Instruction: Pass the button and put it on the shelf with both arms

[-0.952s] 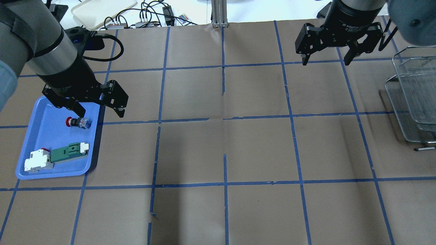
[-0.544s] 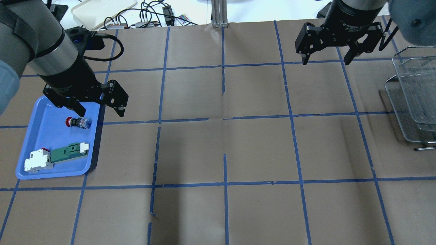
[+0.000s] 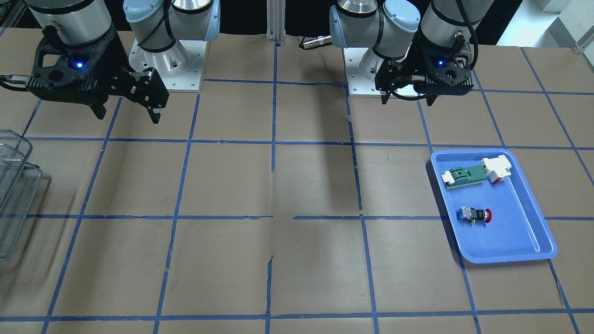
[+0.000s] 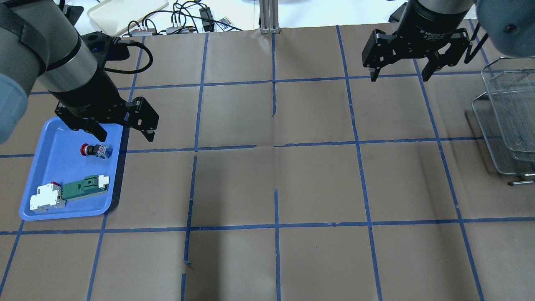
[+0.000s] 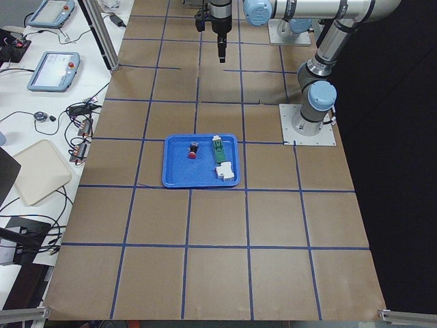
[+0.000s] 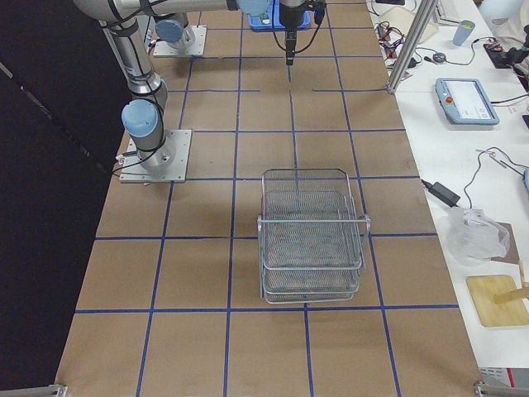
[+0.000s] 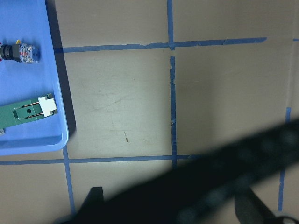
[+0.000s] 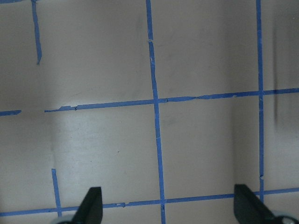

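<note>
The button (image 4: 96,150), red head and blue-clear block, lies on its side in the blue tray (image 4: 58,171) at the table's left; it also shows in the front view (image 3: 474,215) and the left wrist view (image 7: 18,51). My left gripper (image 4: 125,136) is open and empty, held high above the table, to the right of the tray. My right gripper (image 4: 399,77) is open and empty, above the far right of the table, left of the wire shelf (image 4: 505,117). The shelf stands empty at the right edge (image 6: 312,240).
A green-and-white module (image 4: 83,188) and a white breaker block (image 4: 46,198) lie in the tray's near half. Cables and a cream tray (image 4: 125,14) lie beyond the table's far edge, beside an aluminium post (image 4: 267,16). Blue tape lines grid the brown tabletop.
My left gripper has shifted very slightly, staying open to the right of the tray. The right gripper, the button and the shelf have not visibly moved.
</note>
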